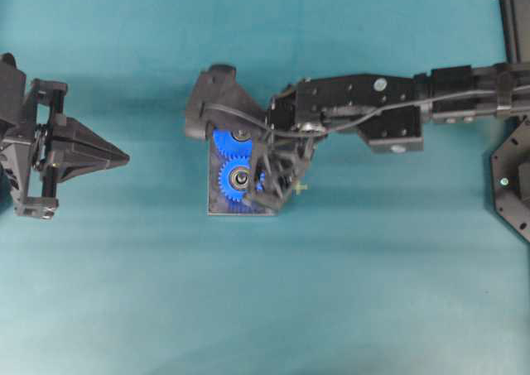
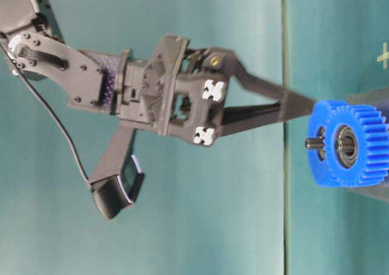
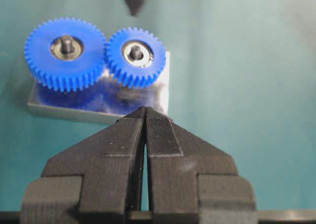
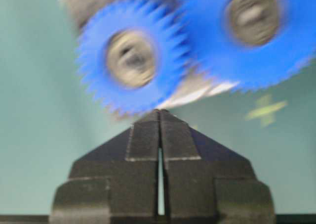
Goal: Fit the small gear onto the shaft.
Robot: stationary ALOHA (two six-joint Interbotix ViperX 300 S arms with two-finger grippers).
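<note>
The small gear (image 3: 136,56), bright blue with a metal hub, sits on the dark plate (image 3: 74,112) and meshes with the larger blue gear (image 3: 64,53). The shaft end (image 3: 135,51) shows in the small gear's hub. From above, the small gear (image 1: 238,179) lies below the larger one (image 1: 225,143), half under my right arm. My right gripper (image 4: 159,114) is shut and holds nothing. Its tips are at the small gear's rim (image 4: 131,58), and that view is blurred. My left gripper (image 3: 144,110) is shut and empty. It stays well left of the plate (image 1: 228,210), seen overhead as the left gripper (image 1: 124,155).
A yellow cross mark (image 1: 300,188) lies on the teal table just right of the plate. Black hardware (image 1: 513,185) stands at the right edge. In the table-level view the right gripper's fingers (image 2: 285,102) slant down to the gears (image 2: 364,144).
</note>
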